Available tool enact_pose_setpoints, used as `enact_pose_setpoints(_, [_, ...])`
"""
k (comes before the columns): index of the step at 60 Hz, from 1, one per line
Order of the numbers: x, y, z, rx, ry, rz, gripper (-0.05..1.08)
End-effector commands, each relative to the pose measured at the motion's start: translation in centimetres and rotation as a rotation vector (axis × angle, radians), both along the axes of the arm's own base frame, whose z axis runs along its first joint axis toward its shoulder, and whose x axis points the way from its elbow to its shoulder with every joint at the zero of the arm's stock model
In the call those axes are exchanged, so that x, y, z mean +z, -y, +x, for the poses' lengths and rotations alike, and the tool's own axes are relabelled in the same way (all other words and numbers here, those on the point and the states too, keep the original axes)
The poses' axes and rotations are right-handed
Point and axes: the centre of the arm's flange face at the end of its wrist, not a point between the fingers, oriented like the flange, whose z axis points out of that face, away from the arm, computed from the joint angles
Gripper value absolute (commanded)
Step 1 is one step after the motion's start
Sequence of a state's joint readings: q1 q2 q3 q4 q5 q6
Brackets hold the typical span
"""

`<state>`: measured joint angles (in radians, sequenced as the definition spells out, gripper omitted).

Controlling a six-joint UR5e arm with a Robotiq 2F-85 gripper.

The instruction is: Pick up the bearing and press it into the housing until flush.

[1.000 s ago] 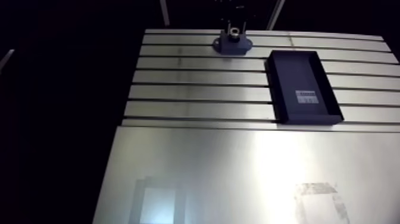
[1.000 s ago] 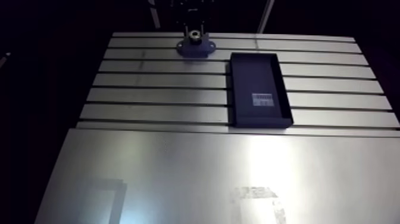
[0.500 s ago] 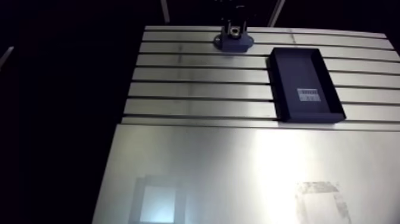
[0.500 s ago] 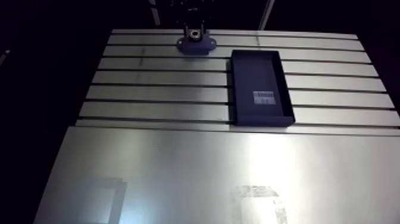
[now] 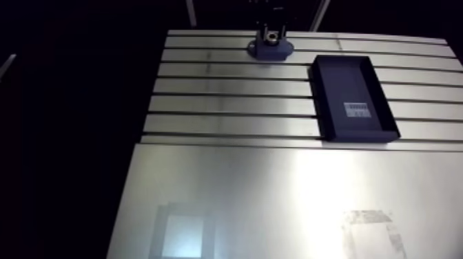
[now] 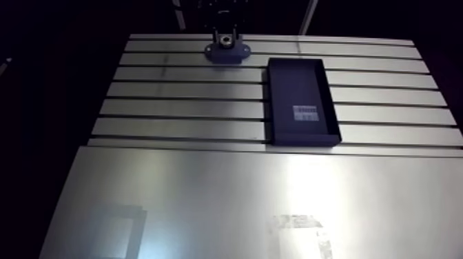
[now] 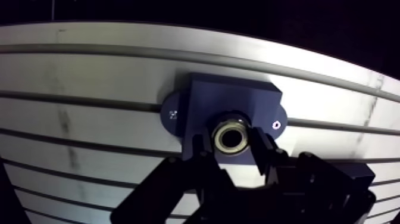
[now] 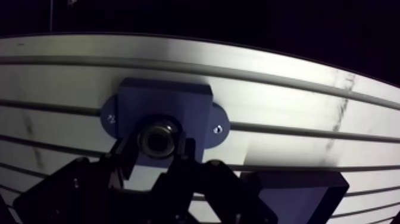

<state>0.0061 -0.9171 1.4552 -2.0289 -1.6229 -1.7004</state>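
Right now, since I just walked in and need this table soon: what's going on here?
The arm's gripper is shut on the bearing, holding it at the bore of the dark blue housing near the far edge of the slotted table. Whether the bearing sits flush cannot be told. A black tray lies apart from them.

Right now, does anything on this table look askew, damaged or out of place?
Nothing stands out: the bearing sits held in the pincer over the housing, and the black tray lies flat on the table.
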Motion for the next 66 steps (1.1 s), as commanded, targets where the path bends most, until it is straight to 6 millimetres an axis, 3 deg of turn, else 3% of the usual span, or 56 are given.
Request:
enact_pose_setpoints(1, [0.00,-0.01,0.04,0.000,0.000,0.001,0.76])
enact_pose_setpoints(66, [-0.09,-0.01,-0.13,0.009,-0.001,0.000,0.76])
